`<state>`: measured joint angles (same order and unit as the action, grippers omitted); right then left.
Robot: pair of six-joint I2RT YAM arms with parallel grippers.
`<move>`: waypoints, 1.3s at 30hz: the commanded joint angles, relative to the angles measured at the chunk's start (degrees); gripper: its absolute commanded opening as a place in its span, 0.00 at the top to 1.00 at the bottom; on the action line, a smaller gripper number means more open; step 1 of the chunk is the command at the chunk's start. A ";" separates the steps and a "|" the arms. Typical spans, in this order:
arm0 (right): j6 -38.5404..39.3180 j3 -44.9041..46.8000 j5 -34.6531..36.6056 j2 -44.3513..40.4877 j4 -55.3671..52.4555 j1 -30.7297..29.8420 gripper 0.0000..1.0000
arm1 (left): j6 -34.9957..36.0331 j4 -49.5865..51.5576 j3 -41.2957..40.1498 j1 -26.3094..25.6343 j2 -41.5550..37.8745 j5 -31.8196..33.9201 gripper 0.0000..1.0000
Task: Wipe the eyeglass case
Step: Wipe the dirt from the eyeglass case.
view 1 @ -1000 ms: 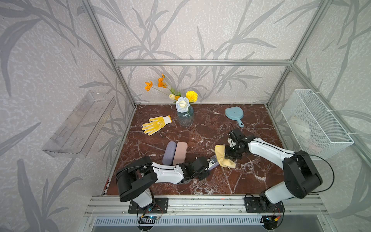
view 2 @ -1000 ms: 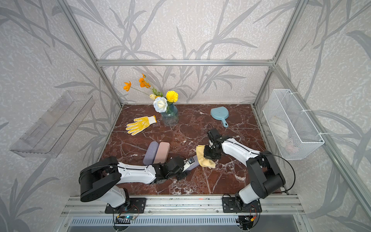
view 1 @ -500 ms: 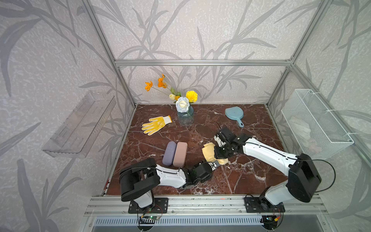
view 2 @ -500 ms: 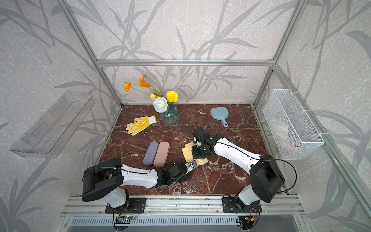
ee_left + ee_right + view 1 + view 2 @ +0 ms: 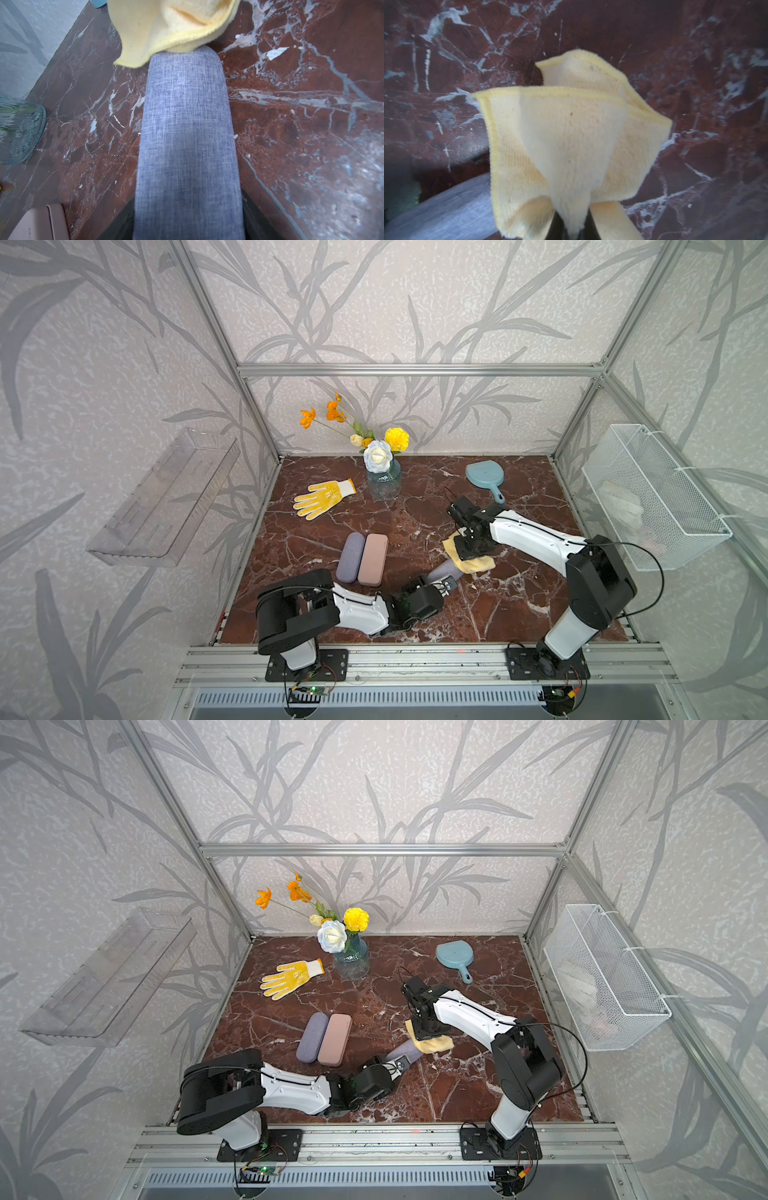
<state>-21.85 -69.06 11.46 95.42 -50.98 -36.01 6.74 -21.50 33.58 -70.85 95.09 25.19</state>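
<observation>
The eyeglass case [image 5: 442, 570] [image 5: 401, 1050] is a blue-grey fabric case lying aslant on the marble table near the front middle. My left gripper [image 5: 439, 584] [image 5: 188, 209] is shut on its near end, with dark fingers [image 5: 250, 209] on both sides of it. A yellow cloth [image 5: 469, 561] [image 5: 172, 25] lies draped over the case's far end. My right gripper [image 5: 471, 548] [image 5: 572, 226] is shut on this cloth [image 5: 571, 135] and presses it down from above. In the right wrist view the case [image 5: 446, 207] shows beside the cloth.
A purple case [image 5: 350, 557] and a pink case [image 5: 373, 559] lie side by side left of the held one. Farther back are a yellow glove [image 5: 322, 497], a flower vase [image 5: 383, 479] and a blue dustpan. A wire basket [image 5: 652, 497] hangs on the right wall.
My right gripper swept the cloth along the case toward the left gripper, then back out to the case's far end. The left gripper kept its hold and shifted only slightly.
</observation>
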 commanded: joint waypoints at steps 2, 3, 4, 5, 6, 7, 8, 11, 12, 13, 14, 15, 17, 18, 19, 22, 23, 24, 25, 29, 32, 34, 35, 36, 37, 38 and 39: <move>-0.48 -2.66 -11.55 -5.50 -1.05 -4.18 1.00 | 0.56 -0.91 -0.54 -0.30 0.98 2.08 0.86; -2.98 -1.47 -18.42 -5.50 1.04 -4.48 1.00 | 0.56 -1.00 -0.54 -0.34 1.15 2.23 0.86; -5.94 0.38 -24.32 -5.50 4.18 -4.87 1.00 | 0.57 -1.06 -0.58 -0.35 1.24 2.32 0.86; -8.52 2.35 -29.22 -5.43 7.62 -5.26 1.00 | 0.51 -1.11 -0.62 -0.34 1.09 2.32 0.86; -11.31 4.67 -33.62 -5.18 12.00 -5.47 1.00 | 0.43 -1.15 -0.63 -0.41 1.15 2.42 0.86; -13.57 7.00 -36.36 -4.63 15.58 -5.41 1.00 | 0.42 -1.35 -0.76 -0.47 1.13 2.41 0.86; -14.24 8.32 -37.08 -3.90 17.08 -5.04 1.00 | 0.41 -1.54 -0.84 -0.43 1.15 2.54 0.86; -12.08 10.90 -35.91 -1.47 16.67 -0.53 1.00 | 0.42 -1.78 -1.14 -0.42 0.85 2.36 0.86; -10.45 11.63 -34.46 -0.93 15.77 1.98 1.00 | 0.53 -2.05 -1.28 -0.47 0.73 2.17 0.86; -8.06 11.57 -30.14 -0.49 13.61 4.19 1.00 | 0.83 -2.10 -1.40 -0.43 0.68 1.35 0.87; -5.78 10.85 -24.11 -0.01 10.72 5.46 1.00 | 1.03 -2.30 -1.51 -0.34 0.67 0.38 0.87; -3.20 9.24 -15.58 0.55 6.73 6.64 1.00 | 0.97 -2.07 -1.36 -0.27 0.66 -0.30 0.87; 0.04 6.88 0.97 0.16 1.83 6.62 1.00 | 2.10 -0.18 -0.81 0.98 0.63 -5.25 0.88; 1.24 6.18 7.17 -1.01 0.49 6.06 1.00 | 2.07 1.66 -0.21 2.31 0.51 -9.42 0.88; 2.07 5.39 12.73 -2.46 -0.62 5.07 1.00 | 1.69 3.90 0.72 3.69 0.40 -12.80 0.89; 4.06 3.93 14.55 -8.65 -0.78 0.33 1.00 | 0.67 7.52 2.45 7.78 0.42 -21.03 0.90; 3.87 3.76 11.21 -10.21 -0.33 -1.14 1.00 | 0.11 8.21 2.88 8.99 0.52 -23.36 0.91; 1.97 3.73 5.60 -11.52 0.22 -2.15 1.00 | -0.27 9.00 3.34 10.45 0.60 -26.14 0.91; -0.67 4.31 -1.57 -12.31 1.24 -2.48 1.00 | -0.53 9.93 3.87 11.65 0.79 -28.64 0.91; -15.11 11.71 -26.28 -11.93 13.55 -2.49 1.00 | -0.85 11.56 5.35 13.97 1.84 -33.35 0.93; -22.38 16.39 -34.36 -9.28 22.90 -2.18 1.00 | -0.90 10.55 4.45 14.02 1.20 -33.25 0.93; -22.25 18.06 -36.50 -6.93 24.44 -0.64 1.00 | -1.09 9.26 3.37 13.98 0.48 -32.71 0.93; -21.02 18.45 -36.72 -5.86 23.87 0.39 1.00 | -1.20 8.95 3.09 13.98 0.22 -32.54 0.93; -18.36 18.54 -35.34 -4.83 21.75 1.92 1.00 | -1.19 8.84 2.91 13.98 0.13 -32.34 0.93; -15.31 17.64 -30.98 -3.86 17.80 3.59 1.00 | -1.24 8.84 2.89 13.98 0.09 -32.22 0.93; -10.46 16.36 -25.17 -3.14 12.65 4.81 1.00 | -1.21 8.84 2.89 13.98 0.15 -32.22 0.93; -6.96 14.49 -16.31 -2.92 8.07 5.68 1.00 | -1.12 9.05 2.98 13.95 0.15 -32.25 0.93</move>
<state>-35.66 -53.80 -18.90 88.99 -32.86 -33.26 4.58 -15.25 37.52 -56.40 95.31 -5.39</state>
